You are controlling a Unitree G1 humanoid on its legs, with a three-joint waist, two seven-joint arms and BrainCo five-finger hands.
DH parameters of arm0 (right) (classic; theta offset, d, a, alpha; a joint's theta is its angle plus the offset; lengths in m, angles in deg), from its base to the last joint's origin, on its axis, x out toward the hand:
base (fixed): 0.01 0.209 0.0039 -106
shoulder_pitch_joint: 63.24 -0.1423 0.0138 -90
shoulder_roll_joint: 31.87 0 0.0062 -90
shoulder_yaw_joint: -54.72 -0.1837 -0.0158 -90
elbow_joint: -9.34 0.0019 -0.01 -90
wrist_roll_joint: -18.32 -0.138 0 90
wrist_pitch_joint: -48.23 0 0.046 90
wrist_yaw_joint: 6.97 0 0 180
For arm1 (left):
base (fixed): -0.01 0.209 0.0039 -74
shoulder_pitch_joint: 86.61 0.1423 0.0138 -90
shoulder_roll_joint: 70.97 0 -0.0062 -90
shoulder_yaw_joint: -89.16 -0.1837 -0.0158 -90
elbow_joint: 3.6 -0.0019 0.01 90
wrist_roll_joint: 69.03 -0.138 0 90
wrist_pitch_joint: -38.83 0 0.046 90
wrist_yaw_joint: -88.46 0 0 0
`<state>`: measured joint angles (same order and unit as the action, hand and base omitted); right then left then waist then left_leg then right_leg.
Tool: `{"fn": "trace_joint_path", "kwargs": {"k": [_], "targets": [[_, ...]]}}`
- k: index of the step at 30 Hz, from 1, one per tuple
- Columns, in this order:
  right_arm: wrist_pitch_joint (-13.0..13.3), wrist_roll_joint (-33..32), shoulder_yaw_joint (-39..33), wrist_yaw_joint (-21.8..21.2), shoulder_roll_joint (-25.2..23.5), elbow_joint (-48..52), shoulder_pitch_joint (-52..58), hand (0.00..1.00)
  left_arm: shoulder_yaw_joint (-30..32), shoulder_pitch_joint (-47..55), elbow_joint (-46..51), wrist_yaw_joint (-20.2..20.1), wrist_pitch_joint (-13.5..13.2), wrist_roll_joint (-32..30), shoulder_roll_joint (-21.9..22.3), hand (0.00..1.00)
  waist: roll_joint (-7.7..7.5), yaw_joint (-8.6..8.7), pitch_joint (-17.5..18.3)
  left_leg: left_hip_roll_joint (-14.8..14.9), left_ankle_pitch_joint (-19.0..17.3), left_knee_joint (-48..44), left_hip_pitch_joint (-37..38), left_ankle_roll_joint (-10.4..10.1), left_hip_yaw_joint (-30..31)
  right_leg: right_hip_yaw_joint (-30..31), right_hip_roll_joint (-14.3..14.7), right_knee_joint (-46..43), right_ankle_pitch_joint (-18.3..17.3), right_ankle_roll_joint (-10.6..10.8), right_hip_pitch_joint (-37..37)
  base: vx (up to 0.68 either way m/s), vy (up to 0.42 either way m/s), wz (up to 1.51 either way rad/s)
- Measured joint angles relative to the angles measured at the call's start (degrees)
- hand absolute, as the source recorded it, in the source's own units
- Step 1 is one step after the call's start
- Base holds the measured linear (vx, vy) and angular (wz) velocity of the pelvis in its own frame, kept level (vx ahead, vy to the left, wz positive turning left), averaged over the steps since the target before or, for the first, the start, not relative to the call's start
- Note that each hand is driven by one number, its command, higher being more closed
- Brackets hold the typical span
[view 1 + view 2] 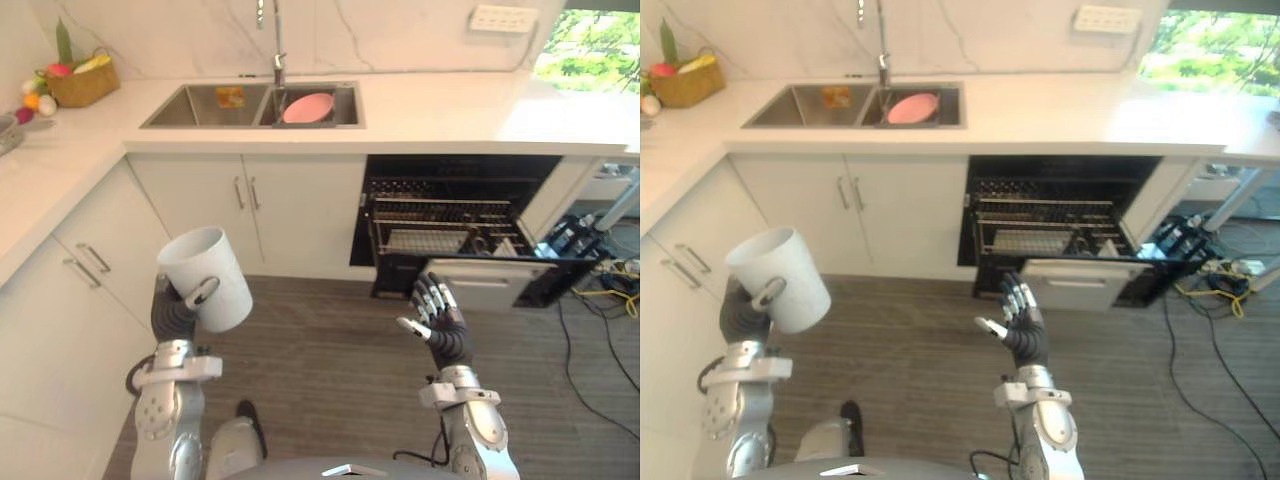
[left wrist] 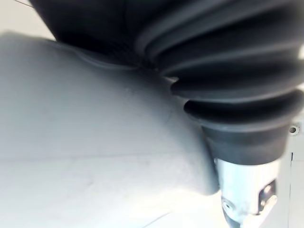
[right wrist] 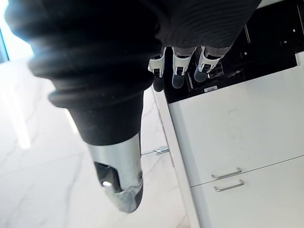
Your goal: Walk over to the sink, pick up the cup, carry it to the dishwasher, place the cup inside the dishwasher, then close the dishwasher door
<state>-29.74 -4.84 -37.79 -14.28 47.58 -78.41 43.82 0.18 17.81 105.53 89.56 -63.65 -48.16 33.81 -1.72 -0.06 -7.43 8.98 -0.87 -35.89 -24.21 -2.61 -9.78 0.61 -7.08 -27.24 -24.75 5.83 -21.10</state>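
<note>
One cup, one pink plate

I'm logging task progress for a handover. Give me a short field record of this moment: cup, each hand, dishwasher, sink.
cup: white cup, tilted, carried above the floor, away from the counter
left hand: left hand curled round the cup
right hand: right hand open and holding nothing, raised towards the dishwasher
dishwasher: dishwasher open, rack visible inside, cup not yet in it
sink: sink has a pink plate in its right basin
</note>
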Motion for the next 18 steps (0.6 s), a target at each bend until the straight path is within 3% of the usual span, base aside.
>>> {"fn": "trace_joint_path", "kwargs": {"k": [1, 2, 3, 4, 5, 6, 7, 8, 9, 10, 11, 13, 15, 16, 17, 18], "targets": [[0.00, 0.00, -0.23, 0.14, 0.40, -1.05, -0.82, 0.00, 0.49, -0.95, -0.23, 0.18, 0.28, 0.30, 0.03, 1.00, -0.47, -0.32, 0.38, -1.21, 0.20, 3.76, 1.29, 0.15, 0.36, 0.36, -0.69, -2.28, 0.61, 0.77, -0.01, 0.42, 0.461, -0.36], [-0.12, 0.04, -0.43, 0.22, 0.42, -3.17, -1.58, 0.00, 1.22, -1.61, -0.61, 0.68, 0.19, 0.40, -0.33, 1.00, -1.69, -1.28, 0.55, -3.18, 0.31, 3.59, 2.72, 2.55, 0.21, 0.97, -2.46, -7.07, 1.59, 1.04, 0.13, 0.60, 0.488, -0.28], [-0.83, 0.07, 0.25, 0.51, -2.09, -5.06, -1.77, 0.00, 2.54, -2.60, -2.54, 1.56, 0.91, 0.27, -2.32, 1.00, -6.22, -1.76, 2.36, -7.70, -5.11, 0.99, 4.68, 4.10, -3.00, 2.58, -7.98, -16.71, 7.59, 3.61, 2.79, 0.56, 0.383, -0.16], [-0.84, 0.03, 0.18, 0.56, -2.53, -5.34, -1.81, 0.00, 2.82, -3.06, -2.80, 1.93, 1.39, 0.23, -2.27, 1.00, -6.75, -1.66, 2.33, -8.61, -6.93, -0.15, 5.46, 4.66, -3.42, 2.65, -9.07, -20.50, 12.16, 5.23, 4.14, 0.69, 0.407, 0.06], [-0.93, 0.01, 0.74, 1.05, -3.13, -5.43, -1.60, 0.00, 2.99, -3.47, -2.83, 2.52, 2.23, 0.18, -2.25, 1.00, -7.00, -1.69, 2.53, -9.73, -9.63, -0.57, 7.36, 5.79, -4.04, 2.79, -10.98, -26.58, 22.71, 8.12, 7.55, 0.50, 0.307, -0.08], [-1.14, 0.04, 2.27, 1.97, -3.18, -5.42, -1.69, 0.00, 3.14, -3.55, -2.73, 3.01, 3.01, -0.01, -2.32, 1.00, -6.51, -1.70, 2.29, -10.74, -10.82, 1.48, 10.41, 6.09, -4.61, 1.01, -13.56, -33.82, 22.96, 7.64, 12.70, 0.46, 0.297, -0.18], [-1.18, 0.17, 3.01, 2.42, -3.18, -5.39, -2.10, 0.00, 3.19, -3.55, -2.79, 3.45, 3.53, -0.49, -2.41, 1.00, -5.99, -1.56, 1.91, -11.17, -10.77, 3.35, 12.70, 6.41, -4.90, -1.43, -15.38, -37.09, 21.55, 5.11, 15.37, 0.41, 0.287, -0.33], [-1.26, 1.00, 4.22, 2.87, -3.12, -5.50, -1.92, 0.00, 3.26, -3.53, -2.93, 4.07, 4.23, -0.91, -2.27, 1.00, -4.24, -1.28, 0.72, -11.63, -10.23, 8.01, 18.10, 7.22, -5.14, -6.58, -17.89, -39.71, 17.78, -0.63, 18.40, 0.31, 0.240, -0.27], [-1.27, 1.12, 4.61, 2.96, -3.12, -5.52, -1.78, 0.00, 3.25, -3.52, -2.93, 4.34, 4.38, -0.91, -2.25, 1.00, -3.26, -1.12, 0.12, -11.61, -9.86, 10.30, 20.73, 7.38, -5.18, -8.11, -17.79, -39.38, 15.88, -1.86, 19.65, 0.37, 0.294, -0.26], [-1.26, 1.17, 5.44, 3.18, -3.13, -5.50, -1.50, 0.00, 3.13, -3.52, -2.79, 4.76, 4.37, -0.92, -2.28, 1.00, -1.55, -0.52, 0.08, -11.47, -9.12, 15.06, 24.06, 7.49, -5.18, -9.11, -15.50, -36.24, 12.48, -1.45, 23.43, 0.31, 0.245, 0.05], [-1.10, 1.37, 5.74, 3.92, -3.16, -5.32, -1.46, 0.00, 2.98, -3.77, -2.46, 4.77, 4.28, -0.94, -2.62, 1.00, -0.80, 0.48, 0.57, -11.46, -8.79, 18.12, 25.48, 7.42, -4.54, -9.05, -12.41, -30.05, 10.22, -0.44, 27.12, 0.28, 0.199, 0.20], [-0.73, 2.14, 5.35, 4.73, -2.97, -5.29, -1.44, 0.00, 2.56, -3.91, -1.84, 4.42, 4.09, -0.97, -3.13, 1.00, -0.64, 0.65, 0.34, -11.61, -9.28, 20.21, 26.85, 6.64, -3.96, -9.79, -9.35, -17.88, 9.30, -0.44, 31.29, 0.29, 0.074, 0.26], [-0.29, 2.04, 5.07, 4.85, -2.73, -5.23, -1.39, 0.00, 2.36, -3.33, -1.66, 3.97, 4.07, -1.01, -3.22, 1.00, -0.74, 0.85, 0.39, -11.25, -10.22, 20.06, 27.76, 6.17, -3.02, -8.49, -6.22, -3.87, 11.11, -0.59, 32.14, 0.30, -0.010, 0.25], [0.43, 1.92, 5.00, 4.87, -2.69, -5.10, -1.37, 0.00, 2.29, -3.26, -1.64, 3.52, 4.07, -1.01, -3.31, 1.00, -1.03, 0.97, 0.50, -11.13, -11.09, 19.69, 28.09, 5.56, -2.24, -7.25, -4.84, 2.05, 14.01, -0.65, 31.82, 0.42, -0.107, 0.51], [0.93, 0.79, 5.01, 4.87, -2.80, -4.04, -1.24, 0.00, 1.90, -2.94, -1.40, 2.91, 4.04, -1.46, -3.37, 1.00, -1.91, 0.96, 0.60, -11.09, -13.01, 18.27, 28.79, 4.29, -0.51, -7.26, -3.58, 7.51, 24.27, -1.24, 30.23, 0.38, -0.124, 0.49], [1.05, 0.75, 4.91, 4.87, -2.58, -3.48, -1.32, 0.00, 1.50, -2.75, -1.54, 2.60, 3.94, -1.59, -2.80, 1.00, -1.80, 0.98, 0.58, -10.49, -13.77, 17.84, 29.32, 4.00, 0.19, -7.82, -3.10, 7.70, 23.97, -0.75, 29.38, 0.45, -0.142, 0.34]]}}
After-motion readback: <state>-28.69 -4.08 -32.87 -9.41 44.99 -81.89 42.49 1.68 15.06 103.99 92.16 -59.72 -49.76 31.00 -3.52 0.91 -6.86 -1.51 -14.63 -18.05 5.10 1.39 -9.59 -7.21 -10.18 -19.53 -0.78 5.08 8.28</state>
